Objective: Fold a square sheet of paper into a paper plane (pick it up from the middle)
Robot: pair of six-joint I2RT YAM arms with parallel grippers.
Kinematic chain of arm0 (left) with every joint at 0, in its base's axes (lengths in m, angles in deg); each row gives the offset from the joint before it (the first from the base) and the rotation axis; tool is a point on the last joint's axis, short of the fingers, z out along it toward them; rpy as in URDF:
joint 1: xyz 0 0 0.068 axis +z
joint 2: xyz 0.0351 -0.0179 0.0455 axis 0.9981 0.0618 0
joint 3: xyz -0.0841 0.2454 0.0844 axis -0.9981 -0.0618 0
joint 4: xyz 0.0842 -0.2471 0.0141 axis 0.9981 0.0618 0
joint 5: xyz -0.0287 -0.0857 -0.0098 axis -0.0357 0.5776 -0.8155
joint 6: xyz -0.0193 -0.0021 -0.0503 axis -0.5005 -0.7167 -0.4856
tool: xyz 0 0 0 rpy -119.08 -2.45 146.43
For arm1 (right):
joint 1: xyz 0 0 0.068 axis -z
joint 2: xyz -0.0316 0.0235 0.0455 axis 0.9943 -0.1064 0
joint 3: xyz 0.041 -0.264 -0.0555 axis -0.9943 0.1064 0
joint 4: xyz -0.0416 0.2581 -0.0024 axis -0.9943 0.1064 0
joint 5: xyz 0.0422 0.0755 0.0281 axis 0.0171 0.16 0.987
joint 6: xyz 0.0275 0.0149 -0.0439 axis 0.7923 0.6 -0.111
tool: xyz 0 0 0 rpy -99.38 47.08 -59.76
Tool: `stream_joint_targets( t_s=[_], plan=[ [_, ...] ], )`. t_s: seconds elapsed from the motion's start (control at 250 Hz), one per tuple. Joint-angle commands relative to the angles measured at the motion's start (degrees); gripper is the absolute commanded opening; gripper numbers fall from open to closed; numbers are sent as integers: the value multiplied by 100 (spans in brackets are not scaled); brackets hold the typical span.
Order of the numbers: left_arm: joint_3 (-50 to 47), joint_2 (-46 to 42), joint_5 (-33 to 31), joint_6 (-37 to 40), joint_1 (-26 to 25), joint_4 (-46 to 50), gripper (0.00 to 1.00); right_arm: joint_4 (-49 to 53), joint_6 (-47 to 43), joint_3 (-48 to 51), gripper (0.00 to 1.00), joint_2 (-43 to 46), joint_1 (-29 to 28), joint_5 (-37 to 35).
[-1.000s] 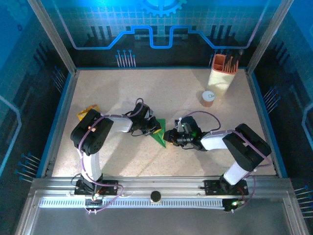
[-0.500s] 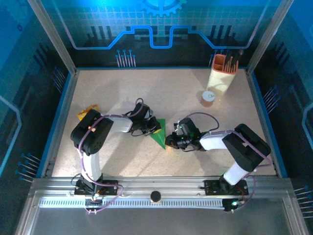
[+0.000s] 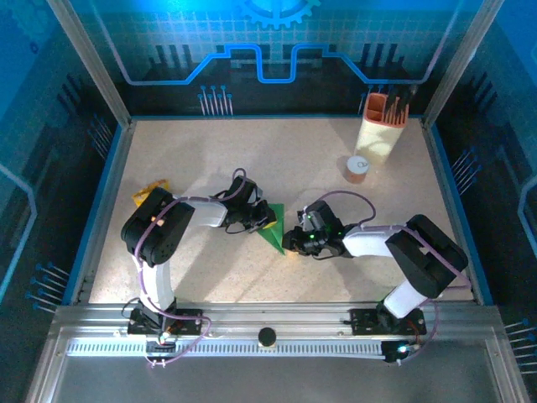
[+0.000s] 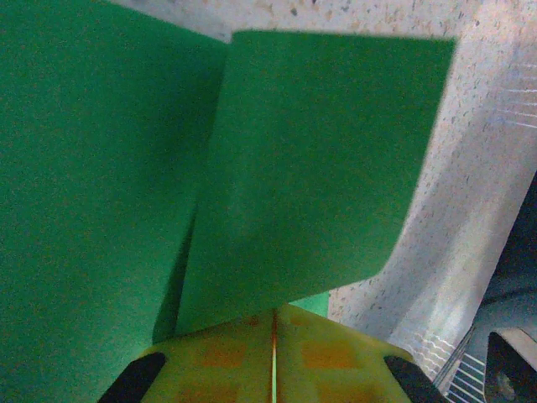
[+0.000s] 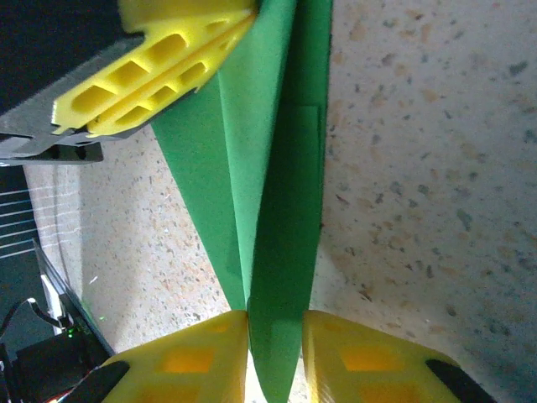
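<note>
The square sheet of paper (image 3: 271,234) is bright green and folded into a narrow pointed shape with raised flaps. It lies mid-table between the two arms. My left gripper (image 3: 261,220) is shut on its wide end. In the left wrist view the yellow fingers (image 4: 210,361) meet at a thin seam, with green flaps (image 4: 310,168) standing just ahead. My right gripper (image 3: 290,242) sits at the pointed end. Its yellow fingers (image 5: 193,361) stand slightly apart, and the paper's dark fold (image 5: 281,252) runs between them. The left gripper's fingers (image 5: 159,67) clamp the paper's far edge.
A crinkled yellow-orange snack packet (image 3: 151,191) lies at the left, beside the left arm. At the back right stand a cream holder with orange tools (image 3: 383,126) and a small round cup (image 3: 357,168). Speckled tabletop (image 3: 252,159) spreads behind the paper.
My right gripper has slid a little down along the paper's pointed end. The left gripper and the paper's wide end have stayed put.
</note>
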Motion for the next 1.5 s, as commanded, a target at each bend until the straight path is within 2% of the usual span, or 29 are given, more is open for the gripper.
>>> stream_joint_targets(
  t_s=[0.0, 0.204, 0.364, 0.647, 0.751, 0.823, 0.975, 1.179, 1.498],
  plan=[
    [-100, 263, -103, 35, -49, 348, 10, 201, -154, -106, 25, -31, -19, 140],
    [-106, 270, -97, 10, -43, 330, 10, 218, -57, -31, 14, -207, -30, 97],
    [-84, 271, -87, 25, -48, 350, 10, 194, 43, 165, 12, -204, -69, 1],
    [-94, 281, -88, 39, -62, 377, 9, 230, 78, 123, 13, -273, -118, 88],
    [-105, 263, -99, 26, -58, 353, 10, 366, 10, 76, 14, 59, -89, -33],
    [-122, 259, -96, 32, -60, 353, 10, 683, -122, -54, 20, 389, -25, -147],
    [-120, 263, -100, 42, -67, 361, 9, 1069, -495, -371, 22, 803, 135, -152],
    [-101, 281, -102, 40, -98, 354, 9, 568, -584, -855, 4, 107, 177, 609],
    [-62, 289, -101, 28, -93, 368, 9, 762, -603, -1498, 0, -807, 54, 617]
  ],
)
